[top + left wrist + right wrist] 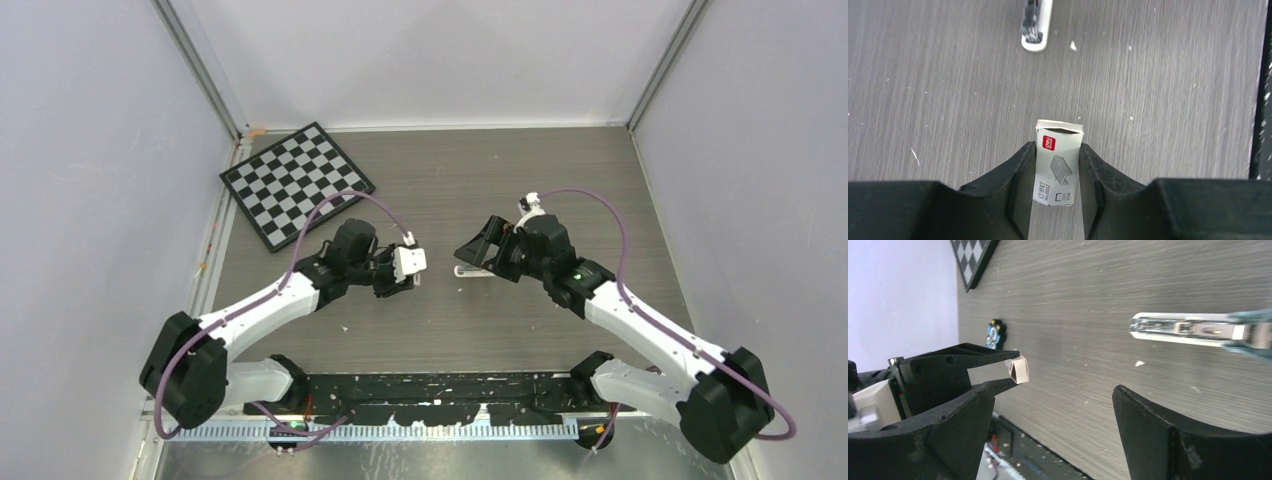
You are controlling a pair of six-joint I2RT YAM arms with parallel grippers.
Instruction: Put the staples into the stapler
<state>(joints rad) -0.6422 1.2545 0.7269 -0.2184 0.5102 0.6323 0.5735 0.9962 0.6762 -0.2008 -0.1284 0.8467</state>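
Note:
The stapler (472, 270) lies opened on the table between the two arms. Its white base and silver channel (1188, 330) run towards a teal top (1255, 317) at the frame's right edge. In the left wrist view only the white tip of the stapler (1037, 30) shows, straight ahead at the top. My left gripper (1057, 146) is shut on a small white box (1058, 165) with a red mark, open end forward. The staples themselves are hidden. My right gripper (1055, 390) stands wide open, holding nothing, a little to the near side of the stapler.
A checkerboard (295, 185) lies at the back left. A small black-and-blue gadget (995, 335) sits on the table beyond the left arm. A black rail (440, 385) runs along the near edge, and walls close in the sides and the back.

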